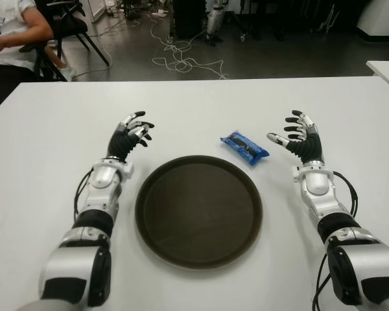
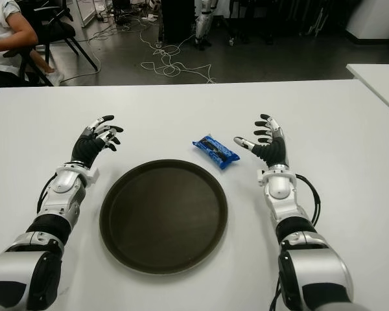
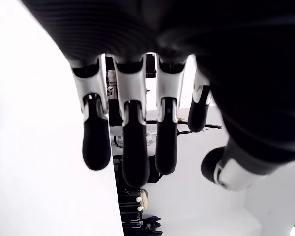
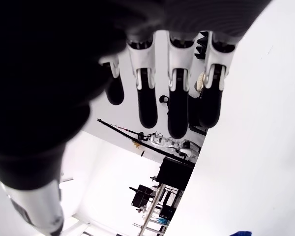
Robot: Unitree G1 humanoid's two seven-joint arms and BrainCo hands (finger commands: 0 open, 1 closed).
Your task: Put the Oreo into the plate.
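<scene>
Nothing grasped yet: my right hand (image 1: 297,137) hovers unclenched beside the Oreo (image 1: 244,147) (left hand (image 1: 131,135) idle, relaxed); next I reach and pinch it, then carry it to the plate (image 1: 198,210).

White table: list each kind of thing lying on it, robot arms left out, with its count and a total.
Blue Oreo packs: 1
Dark round plates: 1
Total on the white table: 2

Bright, even light; the white table (image 1: 194,110) glares, shadows soft.
</scene>
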